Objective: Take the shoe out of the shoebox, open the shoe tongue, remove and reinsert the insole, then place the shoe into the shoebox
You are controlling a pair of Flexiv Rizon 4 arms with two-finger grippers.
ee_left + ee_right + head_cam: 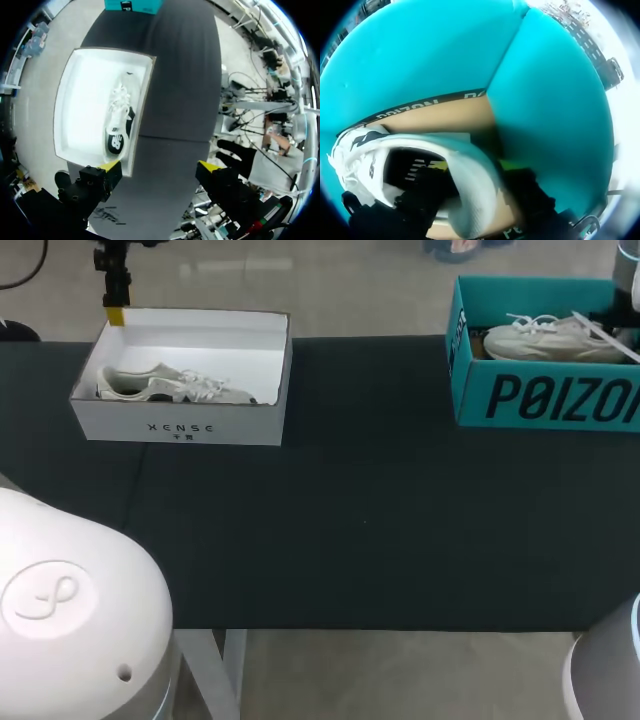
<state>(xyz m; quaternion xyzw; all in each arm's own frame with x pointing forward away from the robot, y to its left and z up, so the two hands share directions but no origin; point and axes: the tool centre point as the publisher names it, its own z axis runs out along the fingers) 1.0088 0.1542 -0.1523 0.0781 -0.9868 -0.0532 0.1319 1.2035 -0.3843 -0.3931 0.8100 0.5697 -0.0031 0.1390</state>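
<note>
The shoe (pixel 555 340) is lying in the teal box (pixel 540 400), lengthwise along its front wall. The right gripper (pixel 472 175) is sitting right at the heel; whether its jaws are pinching cannot be told. The left gripper (pixel 161 170), jaws spread, is hanging far from that box.

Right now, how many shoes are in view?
2. One shoe lies in the white shoebox at left; the other shoe in the teal shoebox at right. Box walls could hide more.
</note>
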